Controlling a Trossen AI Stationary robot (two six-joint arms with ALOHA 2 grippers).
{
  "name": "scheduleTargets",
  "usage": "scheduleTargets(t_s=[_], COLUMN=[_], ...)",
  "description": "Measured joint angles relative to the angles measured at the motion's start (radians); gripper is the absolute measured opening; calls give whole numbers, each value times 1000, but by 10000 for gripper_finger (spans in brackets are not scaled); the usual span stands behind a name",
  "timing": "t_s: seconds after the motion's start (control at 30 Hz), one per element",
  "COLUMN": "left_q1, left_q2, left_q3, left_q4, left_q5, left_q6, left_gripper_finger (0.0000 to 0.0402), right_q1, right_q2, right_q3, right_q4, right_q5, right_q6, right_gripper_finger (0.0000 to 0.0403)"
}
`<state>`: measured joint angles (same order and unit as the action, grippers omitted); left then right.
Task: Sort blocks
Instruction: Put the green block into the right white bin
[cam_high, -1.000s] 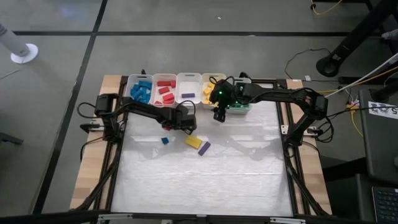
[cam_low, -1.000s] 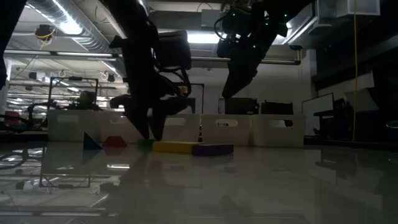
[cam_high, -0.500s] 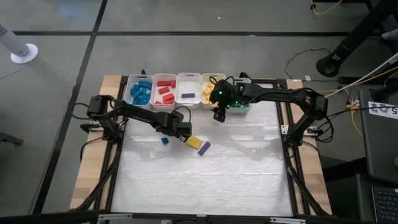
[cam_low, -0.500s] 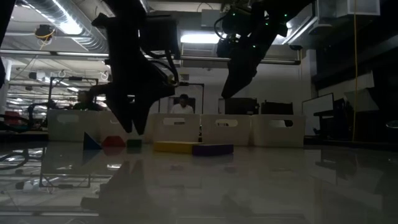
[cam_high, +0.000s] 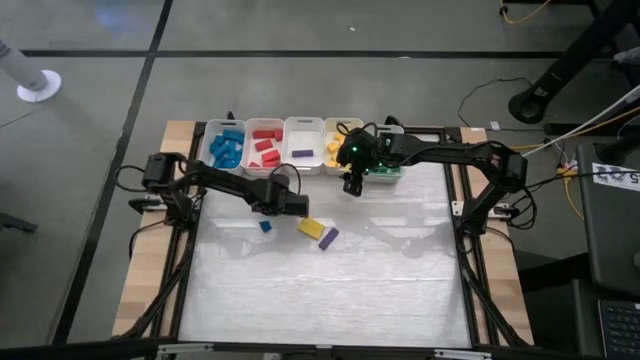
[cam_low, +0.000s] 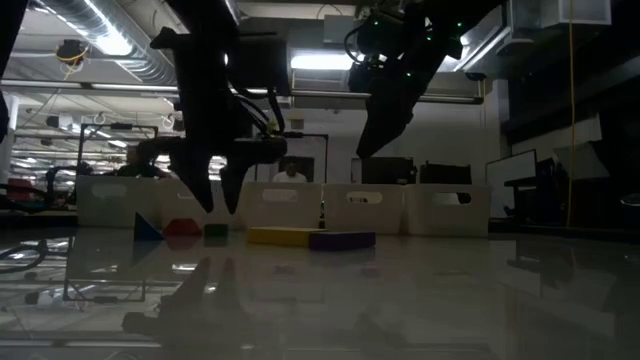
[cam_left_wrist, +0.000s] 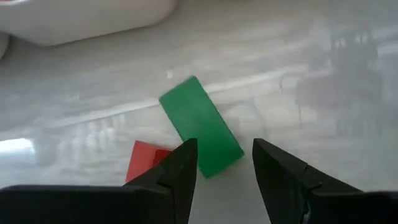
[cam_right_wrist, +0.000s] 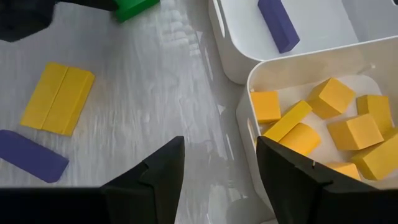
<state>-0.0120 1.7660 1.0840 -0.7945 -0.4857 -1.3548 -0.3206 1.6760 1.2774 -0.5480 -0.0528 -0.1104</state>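
White bench (cam_high: 330, 290) carries loose blocks; my left fingers (cam_left_wrist: 221, 165) hover open over the green block (cam_left_wrist: 200, 134) to straddle it, while my right fingers (cam_right_wrist: 217, 168) wait open beside the yellow bin (cam_right_wrist: 261, 81)

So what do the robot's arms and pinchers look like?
Both arms are dark, nearly black, thin and jointed, with black cables running along them. The left gripper and right gripper each have two chunky dark fingers with angled tips. A small green light glows on the right arm.
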Motion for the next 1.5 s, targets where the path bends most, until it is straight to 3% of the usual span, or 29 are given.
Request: scheduleTargets(t_s=[0.63,1.03,1.5], left_q1=[-1,5,-1], left_q2=[45,41,38], left_q3=[-42,-47,-48], left_q4=[8,-5,6], left_q5=[-53,-50,-42], left_q6=[-333,-209,-331], left_gripper_finger=[143,143,143], right_q1=[0,0,0], right_q2=[0,0,0], right_q3=[0,0,0], right_q4=[-1,-1,0], right_q5=[0,0,0], right_q6=[-4,-27,-27], right_gripper_finger=[200,200,200])
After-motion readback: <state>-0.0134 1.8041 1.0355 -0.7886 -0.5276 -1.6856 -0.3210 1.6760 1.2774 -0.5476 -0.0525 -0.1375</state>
